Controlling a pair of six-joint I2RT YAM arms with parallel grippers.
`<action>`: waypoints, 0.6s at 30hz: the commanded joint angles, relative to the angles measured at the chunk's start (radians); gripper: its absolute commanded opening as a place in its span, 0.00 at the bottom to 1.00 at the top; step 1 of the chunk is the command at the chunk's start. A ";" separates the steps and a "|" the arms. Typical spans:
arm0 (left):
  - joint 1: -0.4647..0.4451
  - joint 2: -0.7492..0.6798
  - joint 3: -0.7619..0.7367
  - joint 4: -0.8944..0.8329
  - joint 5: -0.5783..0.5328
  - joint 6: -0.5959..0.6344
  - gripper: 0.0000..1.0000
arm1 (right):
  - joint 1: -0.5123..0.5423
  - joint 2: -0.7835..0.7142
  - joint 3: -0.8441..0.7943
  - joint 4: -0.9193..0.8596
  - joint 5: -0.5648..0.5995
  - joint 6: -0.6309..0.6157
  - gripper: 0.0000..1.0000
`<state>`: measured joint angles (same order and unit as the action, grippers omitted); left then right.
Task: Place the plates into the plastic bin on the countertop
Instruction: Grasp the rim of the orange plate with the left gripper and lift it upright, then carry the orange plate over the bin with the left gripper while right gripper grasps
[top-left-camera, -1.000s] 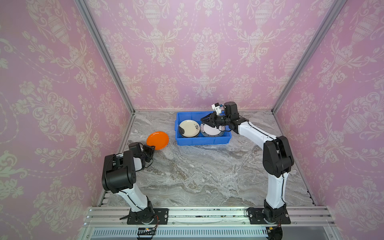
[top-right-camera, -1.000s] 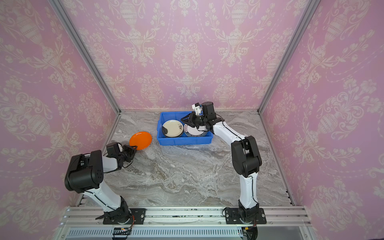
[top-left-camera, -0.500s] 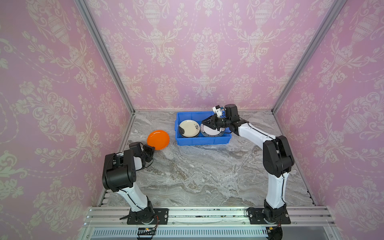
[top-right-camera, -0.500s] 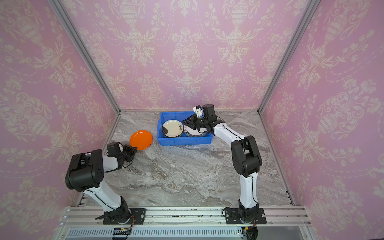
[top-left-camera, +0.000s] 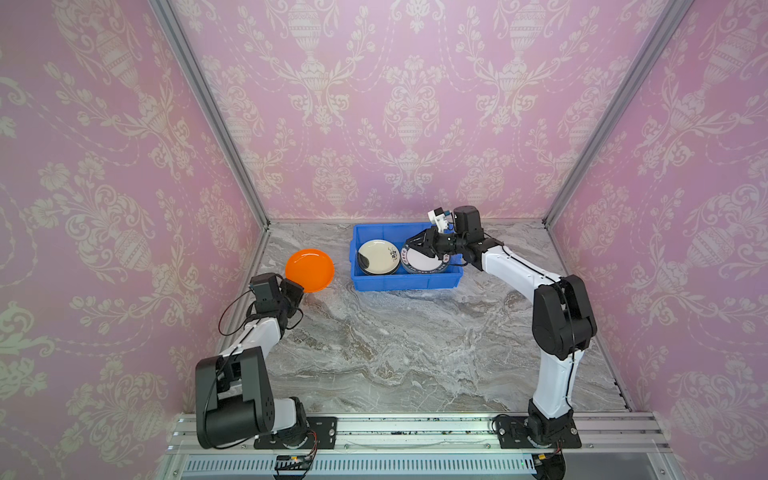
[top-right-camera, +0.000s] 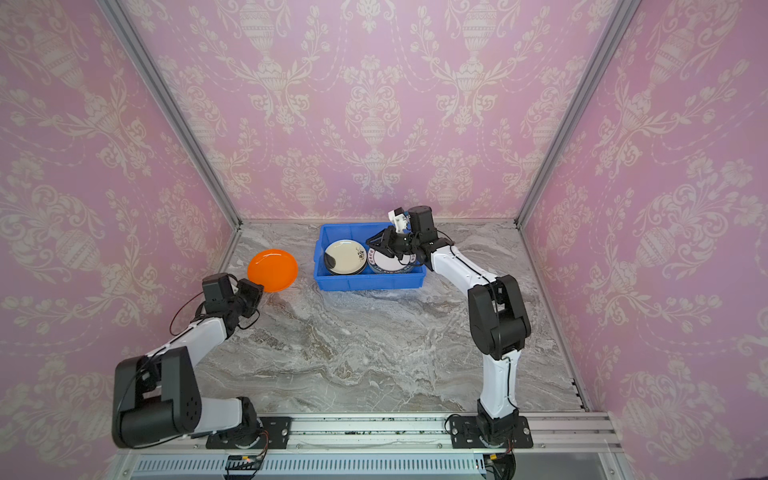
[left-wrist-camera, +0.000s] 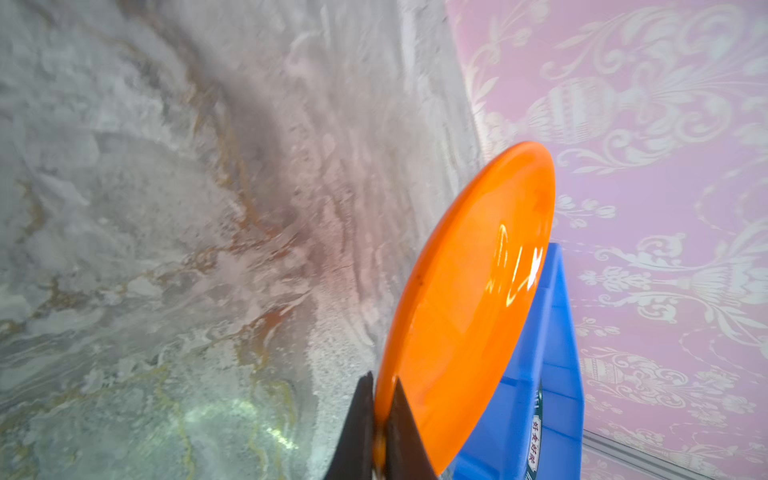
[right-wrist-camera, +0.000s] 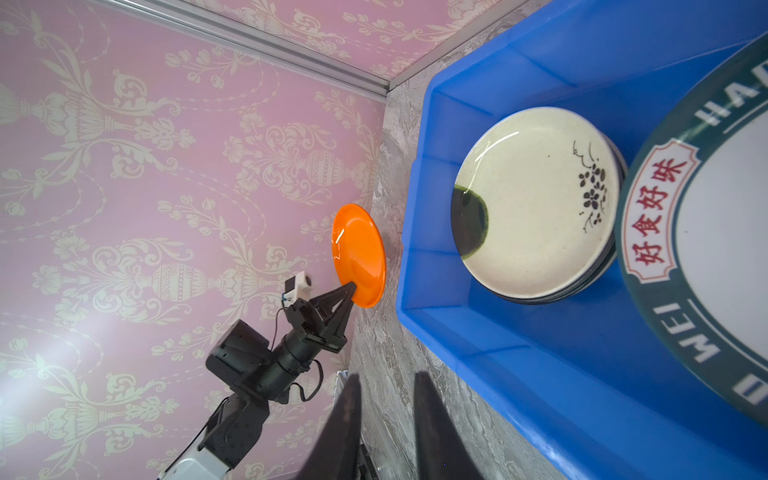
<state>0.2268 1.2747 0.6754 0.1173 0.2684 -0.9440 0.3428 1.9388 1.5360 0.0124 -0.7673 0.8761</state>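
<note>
Left tool (left-wrist-camera: 380, 380): gripped round orange plastic plate (top-left-camera: 309, 270) by rim, centre-left of frame. Right tool (right-wrist-camera: 386, 376): narrowly parted, empty, over rectangular blue plastic bin (top-left-camera: 399, 282).

Pink wallpaper with cream urn-and-floral damask pattern covers back wall (top-left-camera: 407, 104), left wall (top-left-camera: 83, 208) and right wall (top-left-camera: 685, 208).
Same wallpaper fills background in both wrist views.
Silver aluminium corner post (top-left-camera: 210, 112) runs diagonally where left wall meets back wall; matching right corner post (top-left-camera: 613, 112) mirrors it.
Silver extruded aluminium rail (top-left-camera: 415, 432) spans front edge.
Grey slotted vent strip (top-left-camera: 415, 465) lies just below rail.
Small dark circuit board (top-left-camera: 293, 460) with wires sits on vent strip, left of centre.
</note>
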 joint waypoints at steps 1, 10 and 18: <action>-0.061 -0.102 0.159 -0.212 -0.121 0.183 0.00 | 0.002 -0.057 0.014 -0.052 -0.002 -0.076 0.27; -0.170 -0.016 0.394 -0.229 0.120 0.170 0.00 | 0.022 -0.115 0.043 -0.103 -0.010 -0.158 0.43; -0.321 0.126 0.468 -0.149 0.250 0.094 0.00 | 0.027 -0.176 0.028 -0.177 0.052 -0.230 0.47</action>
<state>-0.0593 1.3773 1.0939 -0.0692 0.4240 -0.8135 0.3645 1.8137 1.5547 -0.1146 -0.7502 0.7074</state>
